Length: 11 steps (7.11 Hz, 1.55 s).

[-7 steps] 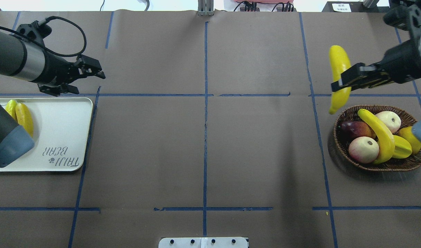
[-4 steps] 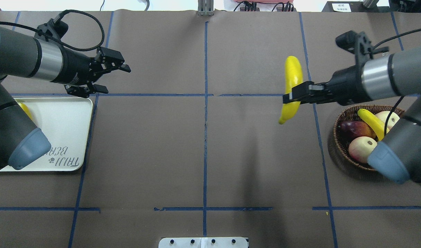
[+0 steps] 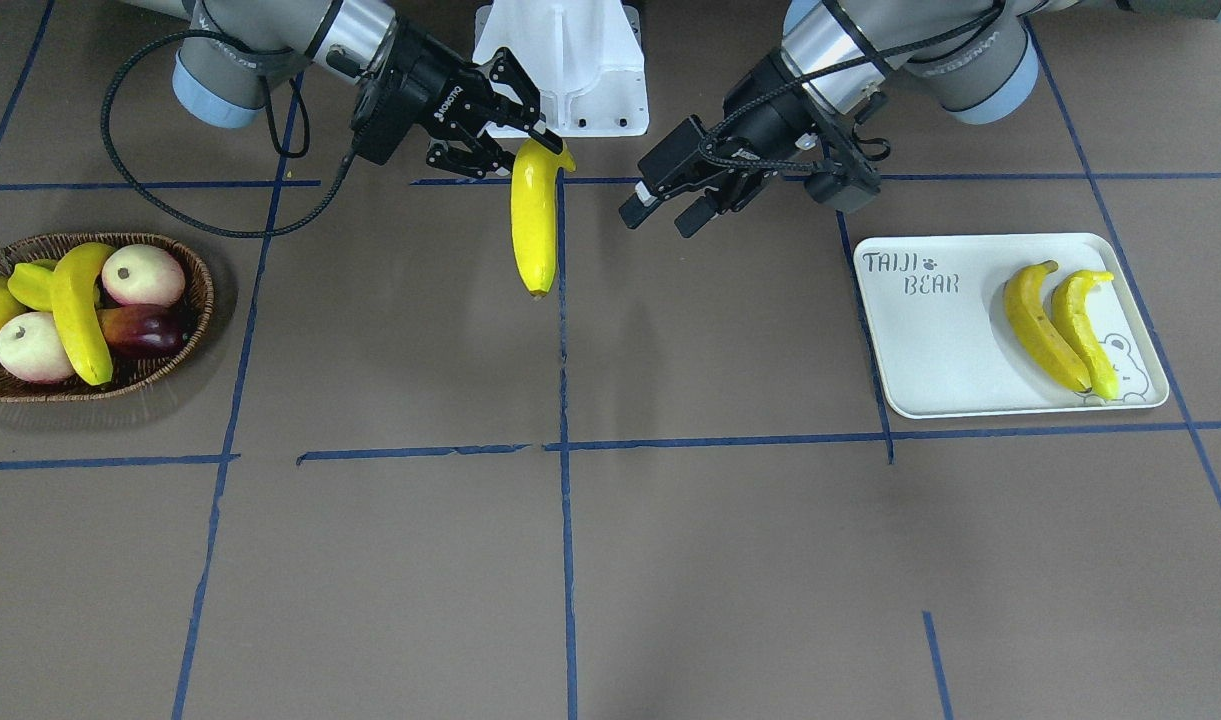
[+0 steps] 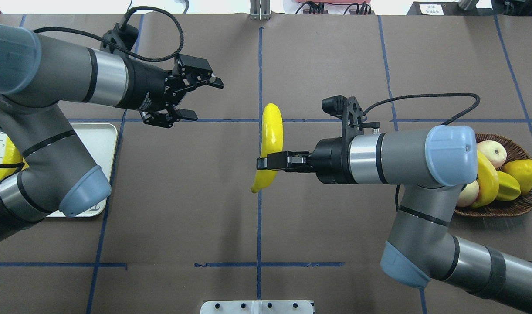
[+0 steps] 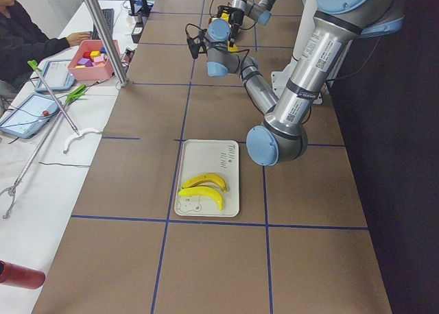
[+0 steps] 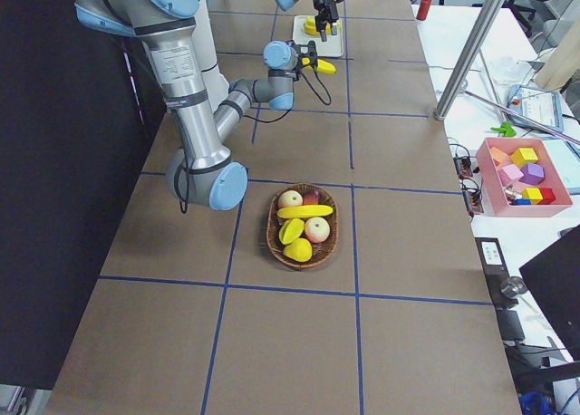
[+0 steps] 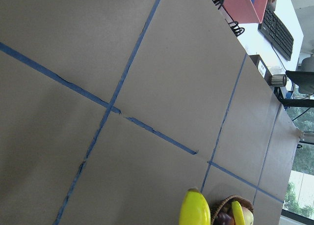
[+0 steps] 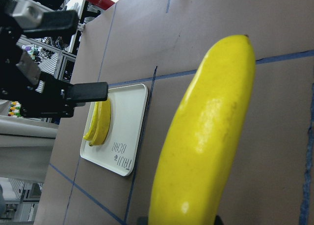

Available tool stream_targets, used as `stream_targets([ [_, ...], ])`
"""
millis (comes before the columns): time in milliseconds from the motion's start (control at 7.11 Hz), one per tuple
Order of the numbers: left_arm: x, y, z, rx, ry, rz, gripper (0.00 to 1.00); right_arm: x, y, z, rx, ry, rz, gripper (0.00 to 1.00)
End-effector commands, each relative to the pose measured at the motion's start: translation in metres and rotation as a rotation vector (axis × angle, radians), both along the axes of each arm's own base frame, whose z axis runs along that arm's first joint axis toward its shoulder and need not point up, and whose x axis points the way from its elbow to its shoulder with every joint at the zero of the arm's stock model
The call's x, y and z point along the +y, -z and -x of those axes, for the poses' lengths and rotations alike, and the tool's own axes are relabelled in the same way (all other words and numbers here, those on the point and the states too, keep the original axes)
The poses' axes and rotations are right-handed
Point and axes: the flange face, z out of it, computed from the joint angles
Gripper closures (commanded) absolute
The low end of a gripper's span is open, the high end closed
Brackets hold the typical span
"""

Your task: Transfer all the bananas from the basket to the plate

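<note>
A: How far along is the job sitting right now?

B: I'm judging it at about halfway. 2 bananas (image 3: pixel 1042 325) are lying side by side on the plate (image 3: pixel 930 340), at the end with the bear drawing.

A: And the other 2?

B: The right gripper (image 4: pixel 266 162) is carrying a 3rd banana (image 4: pixel 271 131) in the air over the middle of the table (image 4: pixel 335 218). Its jaws are clamping the fruit near its stem end, and the banana is crossing the centre tape line. The 4th banana (image 3: pixel 78 315) is lying in the basket (image 3: pixel 202 300), draped across the other fruit.

A: What is the left gripper (image 4: pixel 207 99) doing?

B: It is holding nothing. Its jaws are standing wide apart and pointing toward the carried banana, near it but not touching.

A: So a hand-over is coming?

B: That is what I'm guessing, since the plate is sitting on the left arm's side and the basket well apart on the right arm's side. Nothing is confirming it yet.

A: Is anything else going to the plate?

B: No. The peaches (image 3: pixel 142 275) and the starfruit (image 3: pixel 30 285) are staying out of it. What is remaining, then, is landing the carried banana and fetching the last 1 from the basket.
</note>
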Motion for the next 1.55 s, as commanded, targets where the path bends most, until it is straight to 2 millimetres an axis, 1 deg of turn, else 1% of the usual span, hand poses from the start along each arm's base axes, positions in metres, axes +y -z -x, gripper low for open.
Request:
stream_targets([
  [0,-0.014,0.016,-0.038,-0.006,-0.022,0.002,0.01,0.008,0.011,0.008,-0.018,0.012,-0.007,0.98],
  [141,-0.01,0.019,-0.056,-0.001,-0.042,0.001,0.01,0.008,0.011,0.011,-0.016,0.01,-0.007,0.98],
  [281,-0.007,0.02,-0.061,0.002,-0.051,-0.001,0.01,0.007,0.015,0.012,-0.022,0.005,-0.009,0.98],
  [703,0.014,0.02,-0.082,0.002,-0.097,-0.001,0.01,0.006,0.015,0.011,-0.024,0.001,-0.009,0.98],
  [844,0.018,0.021,-0.085,0.003,-0.107,-0.002,0.11,0.006,0.015,0.011,-0.024,-0.001,-0.009,0.98],
  [985,0.019,0.022,-0.083,0.018,-0.105,-0.016,0.65,0.006,0.015,0.011,-0.024,0.001,-0.009,0.98],
  [1125,0.02,0.02,-0.082,0.029,-0.105,-0.03,0.97,0.006,0.015,0.011,-0.024,-0.001,-0.008,0.98],
  [1266,0.019,0.019,-0.081,0.033,-0.104,-0.031,1.0,0.006,0.015,0.011,-0.024,-0.001,-0.008,0.95],
  [1407,0.018,0.019,-0.079,0.035,-0.101,-0.031,1.0,0.006,0.016,0.012,-0.025,-0.001,0.004,0.32],
])
